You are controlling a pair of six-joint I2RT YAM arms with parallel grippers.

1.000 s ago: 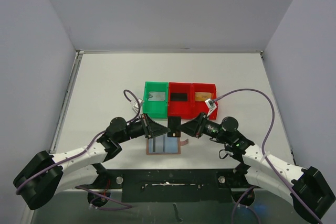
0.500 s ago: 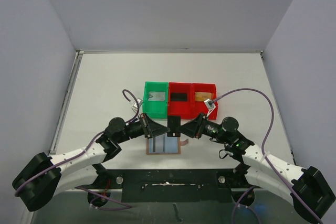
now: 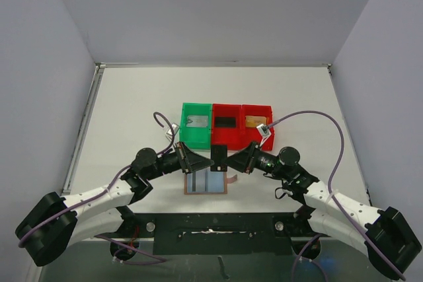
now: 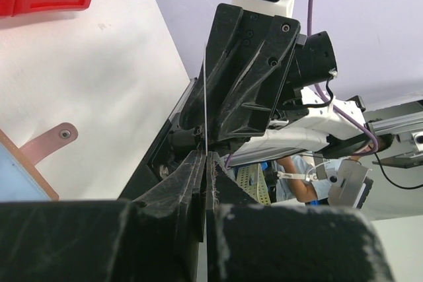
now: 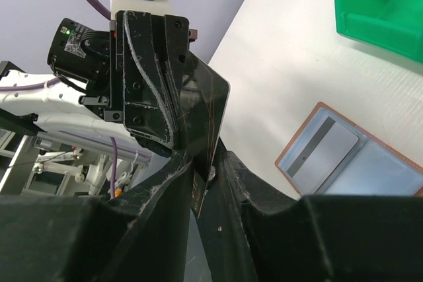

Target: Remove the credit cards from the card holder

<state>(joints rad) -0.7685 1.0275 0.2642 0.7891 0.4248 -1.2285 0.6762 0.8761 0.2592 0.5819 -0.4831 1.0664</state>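
Top external view is showing both white arms reaching inward from the near corners. Their elbows are spreading outward and their forearms are angling towards the middle. The black two-finger left gripper and the black two-finger right gripper are facing each other tip to tip, well above the flat white table.

A thin black rectangular plastic card is lying level between them, bridging the two sets of fingertips. The left wrist view is catching this black card edge-on as a fine line, and the left gripper is clamping tightly on its near edge. In the right wrist view the right gripper's fingers are flanking the opposite edge closely, with the card's face leaning across the slot. Whether they are pressing on it I cannot tell.

The black card is hanging well above the far edge of the open, brown-rimmed, pale-blue-lined card holder. The holder is lying flat near the arm bases, its small brown tab sticking out to the right. A striped grey card is sitting in one of its pockets.

Beyond the grippers, a green plastic bin and two red plastic bins are sitting side by side, touching. A silver-grey card is lying in the green one, a second black card in the middle one, and a gold-tan card in the right one.
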